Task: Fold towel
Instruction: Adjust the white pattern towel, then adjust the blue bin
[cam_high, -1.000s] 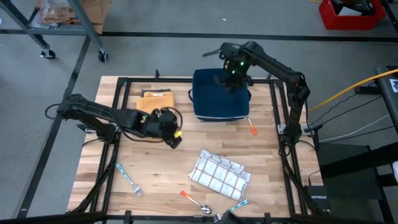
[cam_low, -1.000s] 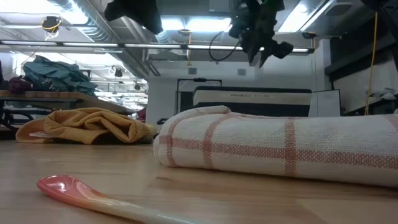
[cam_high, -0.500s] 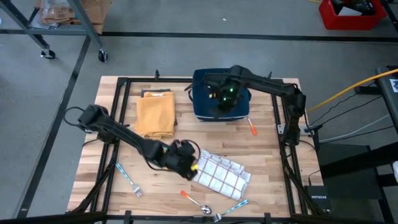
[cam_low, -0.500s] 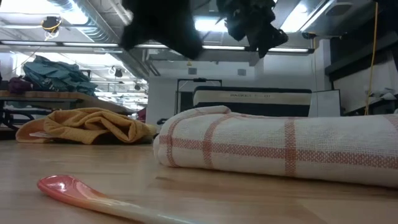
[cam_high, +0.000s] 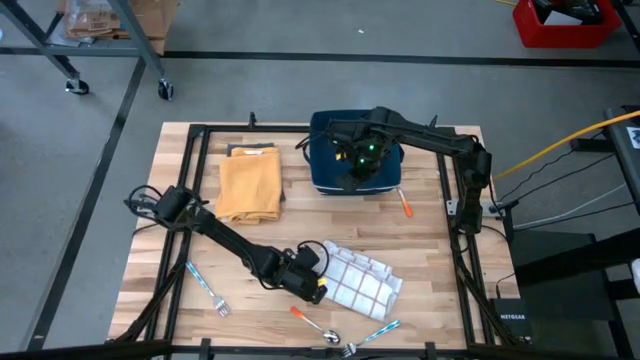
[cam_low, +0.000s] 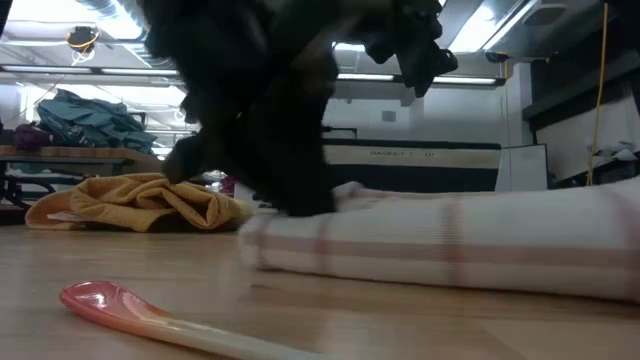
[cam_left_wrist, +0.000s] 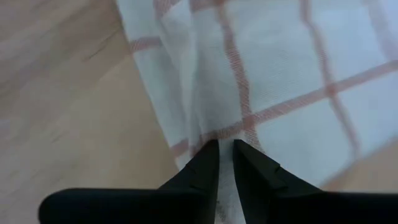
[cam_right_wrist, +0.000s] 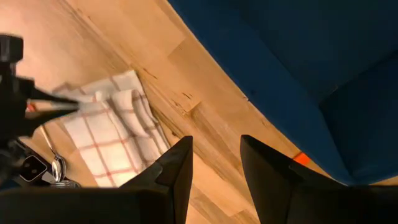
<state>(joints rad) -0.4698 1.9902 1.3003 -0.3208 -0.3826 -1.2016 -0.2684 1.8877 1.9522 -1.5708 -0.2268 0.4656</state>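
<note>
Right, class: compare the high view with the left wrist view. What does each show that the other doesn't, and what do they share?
Only the high view shows the folded yellow cloth, the blue bag with the right gripper above it, the fork and the spoon. Only the left wrist view shows the left gripper close up, its fingers nearly together at the towel's edge. Both show the checked towel lying on the wooden table.
</note>
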